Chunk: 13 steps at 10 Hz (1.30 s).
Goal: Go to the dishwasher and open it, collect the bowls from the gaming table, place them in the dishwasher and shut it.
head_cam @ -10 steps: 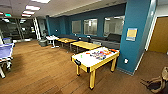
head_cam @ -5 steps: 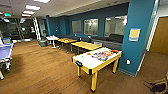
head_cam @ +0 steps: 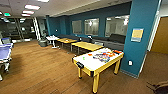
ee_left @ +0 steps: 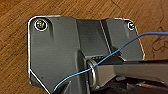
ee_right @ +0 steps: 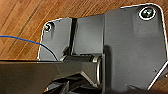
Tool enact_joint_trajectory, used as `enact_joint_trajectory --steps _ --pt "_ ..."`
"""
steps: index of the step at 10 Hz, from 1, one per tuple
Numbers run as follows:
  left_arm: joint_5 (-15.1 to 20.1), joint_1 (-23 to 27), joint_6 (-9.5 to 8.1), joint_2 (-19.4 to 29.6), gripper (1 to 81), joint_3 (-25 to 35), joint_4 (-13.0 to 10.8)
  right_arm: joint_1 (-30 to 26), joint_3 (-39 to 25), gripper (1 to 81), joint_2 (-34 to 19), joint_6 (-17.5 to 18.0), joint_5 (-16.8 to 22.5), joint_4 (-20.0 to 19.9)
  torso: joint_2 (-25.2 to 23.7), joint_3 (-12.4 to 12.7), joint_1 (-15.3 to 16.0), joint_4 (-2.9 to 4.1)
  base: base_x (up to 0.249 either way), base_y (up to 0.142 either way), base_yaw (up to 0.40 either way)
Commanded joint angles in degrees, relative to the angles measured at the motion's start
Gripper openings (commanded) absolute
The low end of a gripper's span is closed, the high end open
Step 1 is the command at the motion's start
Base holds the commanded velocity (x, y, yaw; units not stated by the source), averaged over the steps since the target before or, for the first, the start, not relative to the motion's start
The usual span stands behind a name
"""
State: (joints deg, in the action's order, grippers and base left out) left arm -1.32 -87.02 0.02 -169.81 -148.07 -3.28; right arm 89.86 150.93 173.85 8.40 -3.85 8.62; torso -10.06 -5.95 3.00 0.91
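Note:
The gaming table (head_cam: 87, 64), white-topped with a pale yellow edge and yellow legs, stands on the wood floor a little right of centre in the head view. Near its left end I see a small red-orange bowl (head_cam: 90, 54) and a smaller bright green bowl (head_cam: 84, 58), both blurred. A colourful patch covers the middle of the top, and something red lies at the far end. The dishwasher is out of view. Both wrist views look down past the robot's dark plate onto wooden floor, with a thin blue cable crossing each.
A teal pillar (head_cam: 142, 37) stands just right of the gaming table. Yellow-topped tables (head_cam: 86, 45) and a white round table (head_cam: 52, 38) line the back, along a bench under windows. A blue table (head_cam: 5, 52) is at the left edge. A dark shape (head_cam: 158, 86) sits at lower right.
The whole head view has shifted slightly, so the camera has moved: the gaming table now looks a little closer and lower. Nothing on it has moved.

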Motion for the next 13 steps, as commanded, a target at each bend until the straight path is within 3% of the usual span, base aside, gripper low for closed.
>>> enact_joint_trajectory --steps 1,9,13 --pt "2.90 2.94 0.33 0.17 81.1 0.32 -0.24 -2.79 -0.47 81.1 0.47 -0.14 2.62 0.43 0.00 0.00 0.00 0.00 0.106 0.000 0.000" --pt "2.81 2.94 0.41 0.00 81.1 0.32 -0.15 -2.97 -0.12 81.1 0.29 -0.14 2.62 0.43 0.00 0.00 -0.02 0.00 0.099 0.000 0.000" --pt "2.81 2.94 0.42 -0.18 81.1 0.32 -0.24 -2.79 -0.04 81.1 0.21 -0.14 2.62 0.52 0.00 0.00 -0.02 0.00 0.115 0.069 0.000"
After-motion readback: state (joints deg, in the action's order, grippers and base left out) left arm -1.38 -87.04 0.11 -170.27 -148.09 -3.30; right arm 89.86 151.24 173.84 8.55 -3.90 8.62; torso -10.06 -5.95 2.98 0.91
